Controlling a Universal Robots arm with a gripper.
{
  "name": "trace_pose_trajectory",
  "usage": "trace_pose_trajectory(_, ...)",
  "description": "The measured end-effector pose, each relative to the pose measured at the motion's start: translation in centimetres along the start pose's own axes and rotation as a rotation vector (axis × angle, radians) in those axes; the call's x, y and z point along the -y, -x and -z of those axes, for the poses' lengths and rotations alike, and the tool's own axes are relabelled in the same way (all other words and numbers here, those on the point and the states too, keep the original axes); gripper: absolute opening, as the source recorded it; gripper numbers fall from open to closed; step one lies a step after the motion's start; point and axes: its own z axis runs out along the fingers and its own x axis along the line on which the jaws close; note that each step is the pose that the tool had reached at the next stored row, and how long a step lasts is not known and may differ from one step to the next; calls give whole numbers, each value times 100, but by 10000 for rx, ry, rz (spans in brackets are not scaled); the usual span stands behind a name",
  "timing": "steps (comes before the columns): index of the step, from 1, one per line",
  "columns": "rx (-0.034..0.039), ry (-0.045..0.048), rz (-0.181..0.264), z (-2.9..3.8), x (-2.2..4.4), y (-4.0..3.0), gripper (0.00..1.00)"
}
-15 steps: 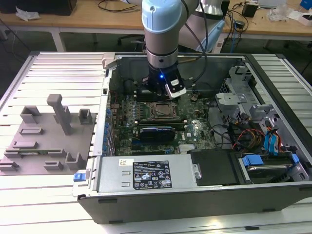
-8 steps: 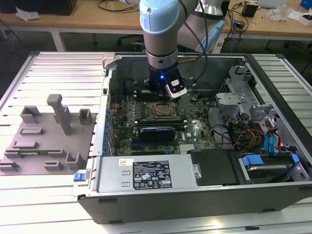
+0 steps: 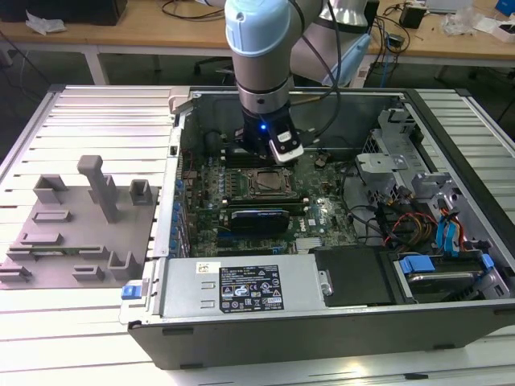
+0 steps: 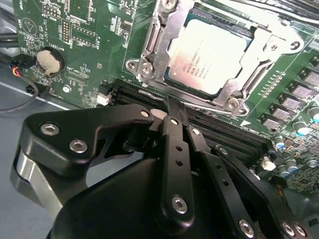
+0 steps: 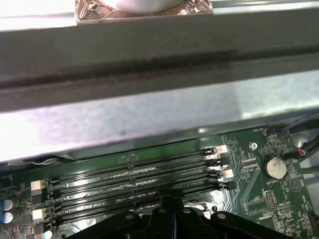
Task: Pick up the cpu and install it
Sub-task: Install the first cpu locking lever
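The cpu [image 4: 209, 56], a flat square chip with a silvery top plate, lies inside the metal socket frame [image 4: 149, 47] on the green motherboard; in the exterior view the cpu [image 3: 268, 183] sits mid-board. My gripper [image 4: 171, 103] hovers just beside the socket, over the black memory slots [image 5: 134, 181], apart from the chip. Its black fingers [image 4: 175, 144] are pressed together with nothing between them. In the first wrist view the gripper [image 5: 173, 203] points down at the slots. The arm's wrist [image 3: 261, 121] stands just behind the socket.
The open computer case has metal walls [image 3: 181, 137] around the board. A coin battery [image 4: 50, 60] and cables [image 3: 402, 221] lie nearby. A drive cage [image 3: 386, 161] stands at the exterior view's right, grey fixture blocks [image 3: 80, 217] at its left, a power supply [image 3: 241, 289] in front.
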Motion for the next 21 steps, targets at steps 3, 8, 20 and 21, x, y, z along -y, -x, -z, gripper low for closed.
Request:
trace_pose_trajectory(3,66,-33,-264,0,0,-2,11)
trace_pose_trajectory(8,128,-67,-505,-6,-29,-7,11)
trace_pose_trajectory(20,387,-620,-382,-10,-46,-12,11)
trace_pose_trajectory(21,405,-721,-363,-10,-47,-12,11)
